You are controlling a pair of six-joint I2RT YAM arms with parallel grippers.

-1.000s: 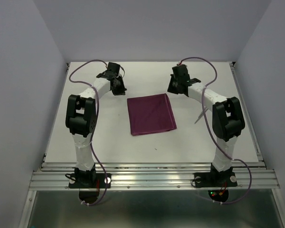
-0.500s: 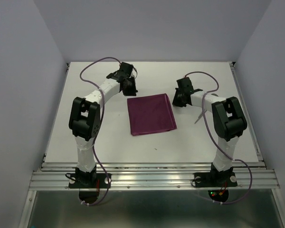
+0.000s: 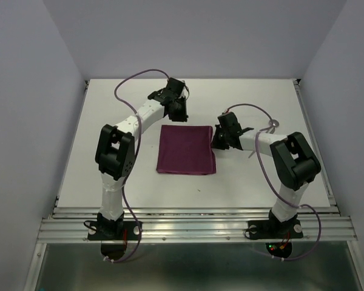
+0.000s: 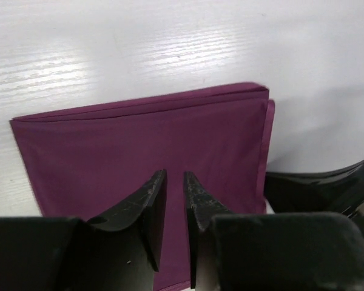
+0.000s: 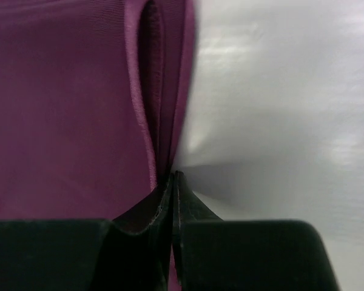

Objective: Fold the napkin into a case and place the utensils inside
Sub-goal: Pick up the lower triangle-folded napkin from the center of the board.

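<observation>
Napkin (image 3: 187,149): folded to a plum rectangle and laid flat mid-counter (image 3: 261,182), between the two arms.
Left gripper (image 3: 181,115): poised above the napkin's far part; its jaws are seen slightly parted, with cloth showing through the slit and nothing pinched.
Right gripper (image 3: 217,140): set at the napkin's right edge; its jaws are pressed together, pushing against that edge.
Left wrist view only: stacked layers are shown along the far edge, and a narrow hem along the right side.
Right wrist view only: the layers are seen bulging apart just ahead of the closed fingertips.

Napkin (image 3: 187,149) on table (image 3: 261,182); left fingers (image 4: 147,203) behind, right fingers (image 5: 161,206) on right edge.
</observation>
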